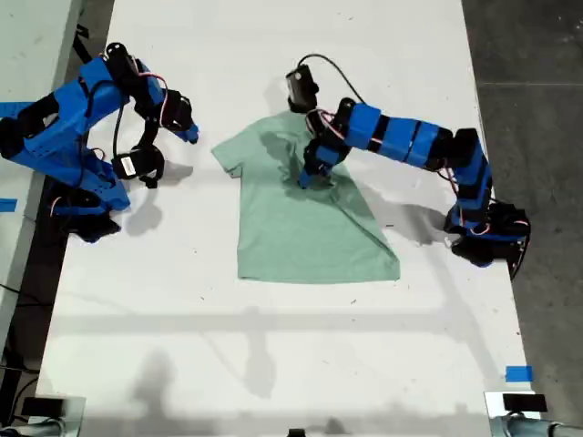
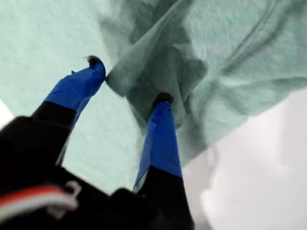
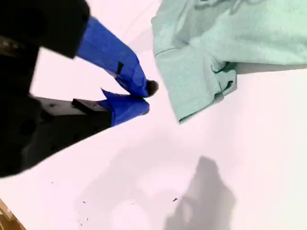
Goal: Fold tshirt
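We are looking down on a white worktop (image 1: 273,346) where the pale mint-green tshirt (image 1: 291,228) is lying near the middle, its hem toward the exterior view's bottom edge and one short sleeve (image 1: 230,157) spreading toward the exterior view's left. The side of the tshirt toward the exterior view's right is lying folded inward along a slanted edge.

Our first end effector (image 2: 128,81), on the arm reaching in from the exterior view's right, is sitting over the upper part of the tshirt (image 2: 230,62). Its blue-taped fingers (image 2: 160,129) are standing apart, and a raised fold of cloth (image 2: 144,62) is resting between them; one fingertip is touching the fold's edge, but we cannot tell whether the fabric is truly pinched.

Our second end effector (image 3: 146,98), on the arm at the exterior view's left, is hovering over bare worktop (image 3: 216,158) just beside the sleeve (image 3: 192,81), not touching it. Its fingers (image 3: 115,55) are nearly together at the tips, gripping nothing.

A strip of blue tape (image 1: 517,373) is lying near the exterior view's lower right corner.
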Robot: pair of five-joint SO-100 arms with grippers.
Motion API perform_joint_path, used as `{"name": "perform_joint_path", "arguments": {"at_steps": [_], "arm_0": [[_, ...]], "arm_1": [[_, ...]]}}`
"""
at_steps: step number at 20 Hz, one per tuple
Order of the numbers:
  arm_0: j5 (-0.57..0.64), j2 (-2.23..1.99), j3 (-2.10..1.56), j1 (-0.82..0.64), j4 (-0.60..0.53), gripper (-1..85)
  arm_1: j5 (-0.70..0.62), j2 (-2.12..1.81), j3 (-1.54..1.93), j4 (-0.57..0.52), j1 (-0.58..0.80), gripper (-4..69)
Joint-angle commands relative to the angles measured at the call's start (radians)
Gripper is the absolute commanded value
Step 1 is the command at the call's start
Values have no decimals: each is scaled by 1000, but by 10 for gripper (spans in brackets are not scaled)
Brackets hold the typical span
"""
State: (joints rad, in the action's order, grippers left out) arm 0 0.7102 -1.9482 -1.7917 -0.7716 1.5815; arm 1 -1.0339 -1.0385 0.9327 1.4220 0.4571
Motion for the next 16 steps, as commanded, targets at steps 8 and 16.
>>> {"name": "perform_joint_path", "arguments": {"at_steps": [8, 16], "arm_0": [[81, 181, 115, -91, -106, 366], [158, 687, 302, -225, -249, 374]], "arm_1": [[29, -703, 407, 92, -9, 252], [71, -874, 600, 17, -48, 252]]}}
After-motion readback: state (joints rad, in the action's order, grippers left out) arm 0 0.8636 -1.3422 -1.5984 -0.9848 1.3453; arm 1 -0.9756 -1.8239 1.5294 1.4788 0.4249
